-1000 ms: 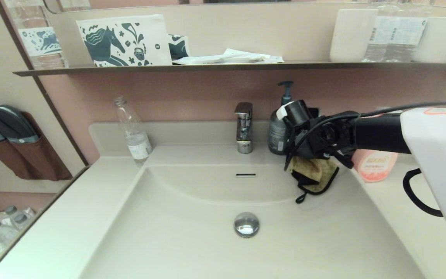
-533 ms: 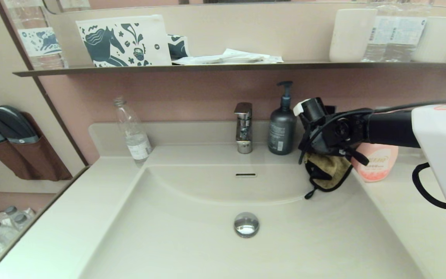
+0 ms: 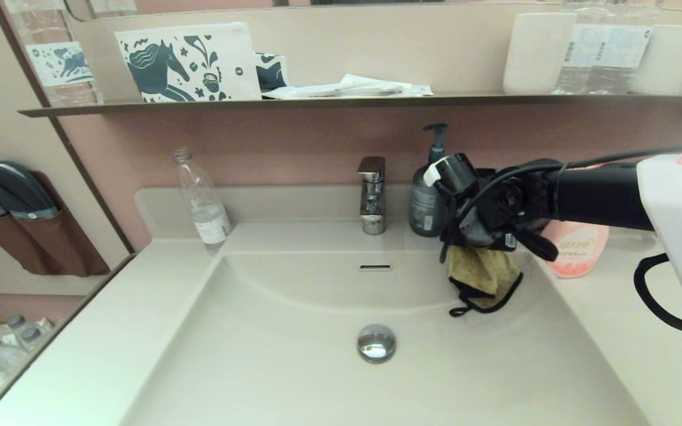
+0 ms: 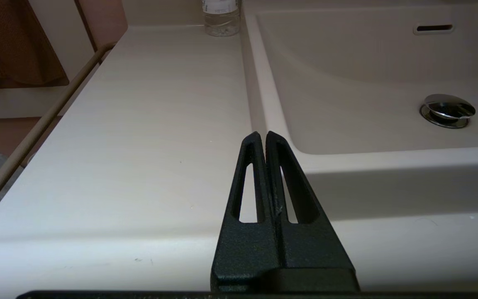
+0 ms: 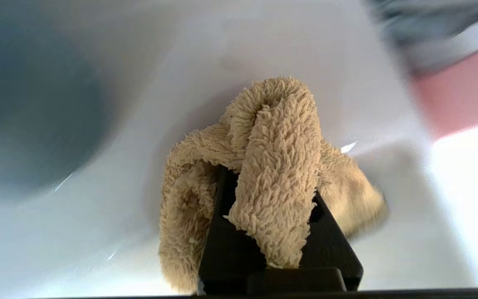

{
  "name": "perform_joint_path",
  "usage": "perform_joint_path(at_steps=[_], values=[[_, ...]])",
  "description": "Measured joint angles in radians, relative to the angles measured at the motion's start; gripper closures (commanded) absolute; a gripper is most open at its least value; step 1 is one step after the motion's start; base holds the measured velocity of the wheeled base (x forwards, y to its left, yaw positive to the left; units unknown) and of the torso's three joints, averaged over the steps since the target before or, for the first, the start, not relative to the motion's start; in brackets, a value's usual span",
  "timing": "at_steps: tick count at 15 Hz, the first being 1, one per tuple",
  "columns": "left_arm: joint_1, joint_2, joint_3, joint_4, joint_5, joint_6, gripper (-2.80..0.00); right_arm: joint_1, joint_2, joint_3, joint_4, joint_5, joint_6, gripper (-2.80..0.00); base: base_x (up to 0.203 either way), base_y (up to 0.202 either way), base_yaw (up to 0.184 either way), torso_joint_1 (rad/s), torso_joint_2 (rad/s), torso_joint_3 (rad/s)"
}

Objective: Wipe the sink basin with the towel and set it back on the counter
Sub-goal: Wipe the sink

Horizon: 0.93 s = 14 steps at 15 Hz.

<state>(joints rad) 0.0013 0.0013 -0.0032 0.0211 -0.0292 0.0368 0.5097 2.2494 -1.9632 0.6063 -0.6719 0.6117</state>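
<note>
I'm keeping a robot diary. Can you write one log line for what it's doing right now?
step: wiping | right gripper: jaws shut on towel, at sink basin back-right wall | left gripper: shut, idle over counter | towel return: not yet done

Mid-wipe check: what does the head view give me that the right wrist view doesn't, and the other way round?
Head view only: the drain plug, overflow slot, faucet, grey pump bottle, pink soap bottle, and the towel's black edging and loop hanging at the sink basin's right back wall.

Right wrist view only: the right gripper clamped shut on a fold of the terry pile, seen close.

Both: the towel held against the pale basin surface.
</note>
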Motion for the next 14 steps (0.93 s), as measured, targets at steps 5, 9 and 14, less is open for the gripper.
perform_joint_path(at_steps=[5,9,14], values=[[0.000,0.000,0.000,0.000,0.000,0.000,0.00,0.119,0.001,0.000,0.004,0.043,0.046,0.00,0.000,0.000,0.000,0.000,0.00,0.000],[0.000,0.000,0.000,0.000,0.000,0.000,0.00,0.217,0.020,-0.003,-0.049,0.051,0.044,0.00,0.000,0.000,0.000,0.000,0.00,0.000],[0.000,0.000,0.000,0.000,0.001,0.000,0.00,0.235,0.033,-0.004,-0.229,0.085,0.003,0.00,0.000,0.000,0.000,0.000,0.00,0.000]])
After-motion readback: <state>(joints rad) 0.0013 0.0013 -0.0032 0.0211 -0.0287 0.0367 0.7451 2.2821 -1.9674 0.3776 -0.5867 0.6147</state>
